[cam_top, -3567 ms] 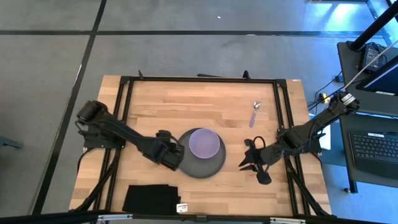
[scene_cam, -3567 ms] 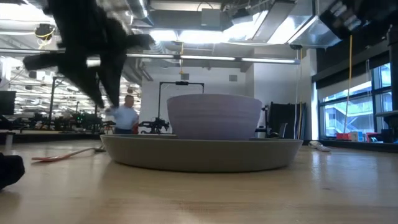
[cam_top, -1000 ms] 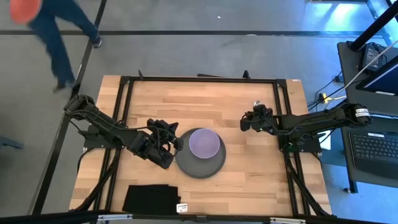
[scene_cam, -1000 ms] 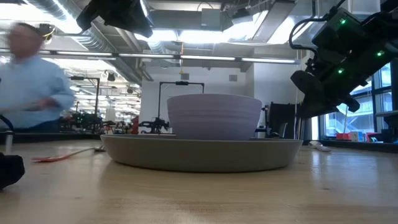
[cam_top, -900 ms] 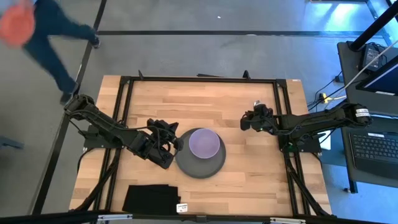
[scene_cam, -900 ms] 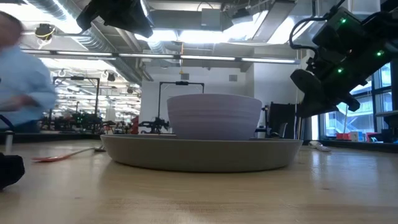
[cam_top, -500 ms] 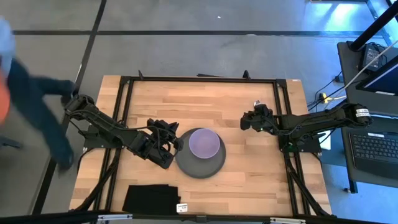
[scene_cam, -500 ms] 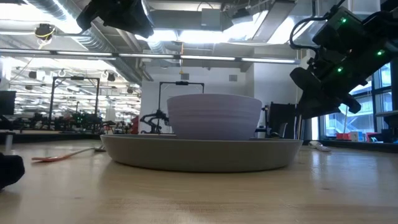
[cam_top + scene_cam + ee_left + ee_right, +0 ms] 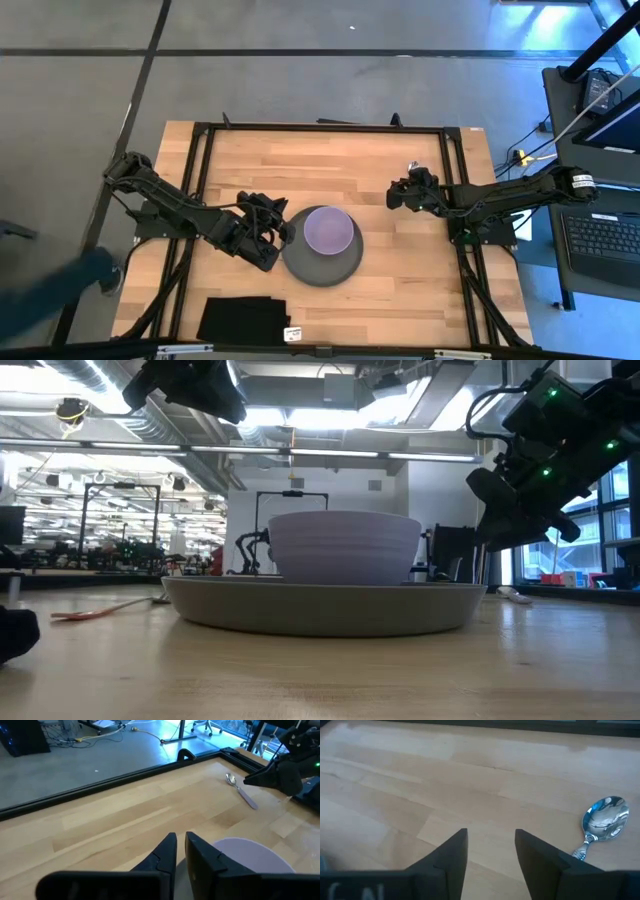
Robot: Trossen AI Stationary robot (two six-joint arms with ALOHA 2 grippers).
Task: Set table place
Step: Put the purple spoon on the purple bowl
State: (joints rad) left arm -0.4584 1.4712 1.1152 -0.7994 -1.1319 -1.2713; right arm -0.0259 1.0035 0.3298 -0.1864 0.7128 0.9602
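The dark grey plate (image 9: 335, 268) lies at the table's middle with the lilac bowl (image 9: 328, 229) standing in it. My left gripper (image 9: 283, 231) hovers at the plate's left rim, shut and empty (image 9: 181, 842). My right gripper (image 9: 392, 197) hangs open and empty (image 9: 490, 837) above the wood, right of the plate. The spoon (image 9: 604, 817) lies flat on the table just beyond it; the high view shows only its metal head (image 9: 411, 166). The orange-handled fork (image 9: 100, 610) lies flat on the table left of the plate; my left arm hides it in the high view.
A folded black cloth (image 9: 240, 320) lies at the table's near left edge. A black rail frame (image 9: 320, 128) runs around the tabletop. Bare wood (image 9: 300, 170) lies between the plate and the far rail.
Both grippers have moved, but no thing on the table has. A person has walked along the floor past the table's far left corner toward its left side.
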